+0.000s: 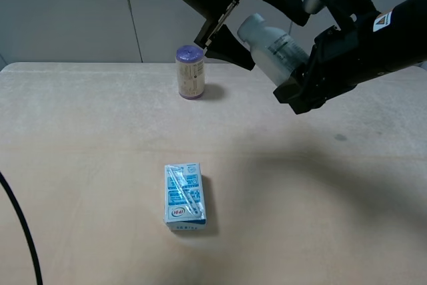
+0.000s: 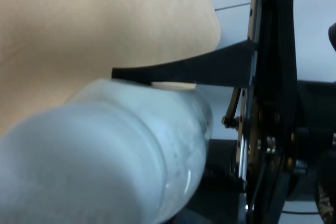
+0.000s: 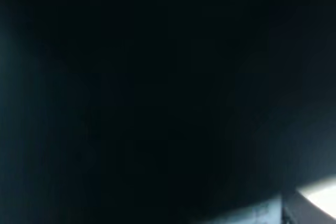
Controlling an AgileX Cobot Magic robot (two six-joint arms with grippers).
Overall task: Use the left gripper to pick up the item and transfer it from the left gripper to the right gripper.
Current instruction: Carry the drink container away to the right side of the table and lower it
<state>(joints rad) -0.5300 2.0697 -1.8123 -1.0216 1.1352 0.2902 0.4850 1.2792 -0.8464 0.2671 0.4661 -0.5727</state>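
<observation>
Because the handover happens in mid-air, the left gripper (image 1: 277, 43) is open around the item's cap end, 1 finger (image 2: 184, 72) flat against it. That leaves the base buried in the right gripper (image 1: 300, 86), which is shut on it.

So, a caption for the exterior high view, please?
White plastic bottle in midair between left claw and right claw.

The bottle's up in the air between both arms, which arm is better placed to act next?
Right, probably. The item isn't pinched by the left gripper, and its lower end reaches the right gripper, which is shut on it.
</observation>
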